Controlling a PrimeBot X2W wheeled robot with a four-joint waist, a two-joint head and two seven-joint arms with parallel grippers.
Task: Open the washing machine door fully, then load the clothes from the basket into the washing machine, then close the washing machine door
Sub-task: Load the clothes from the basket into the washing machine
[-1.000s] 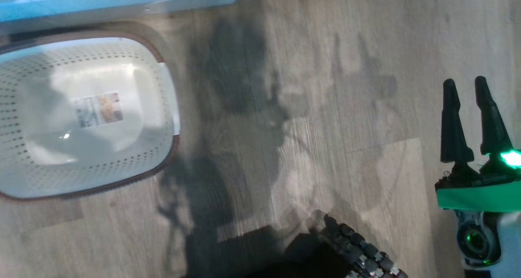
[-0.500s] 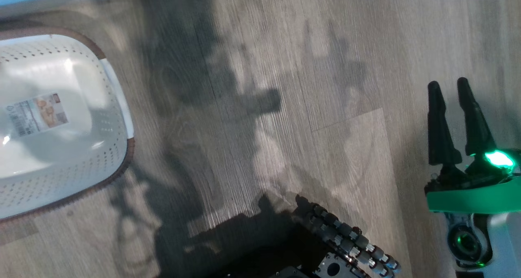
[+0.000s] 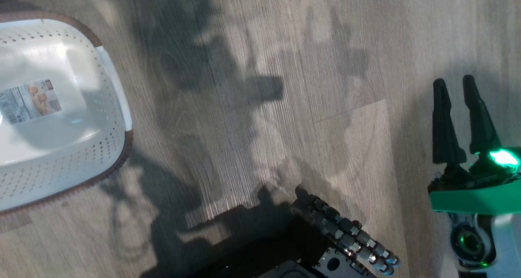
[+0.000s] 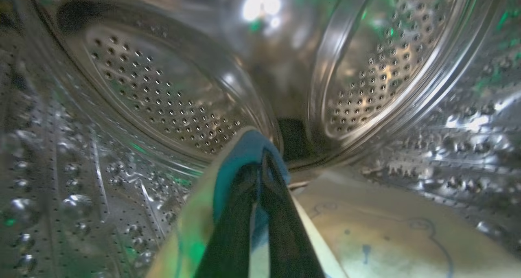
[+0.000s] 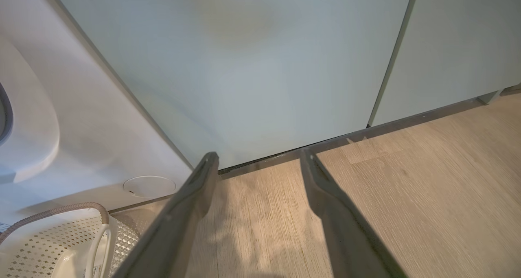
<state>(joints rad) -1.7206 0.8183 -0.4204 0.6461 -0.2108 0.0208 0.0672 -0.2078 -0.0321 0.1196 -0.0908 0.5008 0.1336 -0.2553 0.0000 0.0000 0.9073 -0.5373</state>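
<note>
You had the left pincer [image 4: 258,168] deep inside the steel drum [image 4: 163,99] of the washing machine [image 5: 73,147]. Its two dark fingers were pressed together on a blue cloth [image 4: 244,145] that folded over their tips. A pale yellow garment [image 4: 386,237] with faint printed outlines lay on the drum's wall just beside and below those fingers. A yellow strip also ran down their left side, but the blur kept you from telling whether it belonged to the same piece. The drum's perforated back stood beyond the tips.

Your right pincer [image 3: 453,82] hung over the wooden floor [image 3: 325,66] at the lower right of the head view. Its fingers were spread apart with nothing between them, and a green light glowed at its base. In its own wrist view the fingers pointed at the seam where the floor met a pale green cabinet [image 5: 252,66]. The machine's white front and round cap [image 5: 149,186] were off to the left.

The basket [image 3: 93,160] sat on the floor at the left of the head view, well apart from the right pincer and cut off by the picture's edge. Its glossy white bottom showed, with a label [image 3: 30,101] stuck on it. In the right wrist view it stood just in front of the machine, near the cap. The robot's dark base [image 3: 346,237], with its row of rollers, sat at the bottom middle of the head view.
</note>
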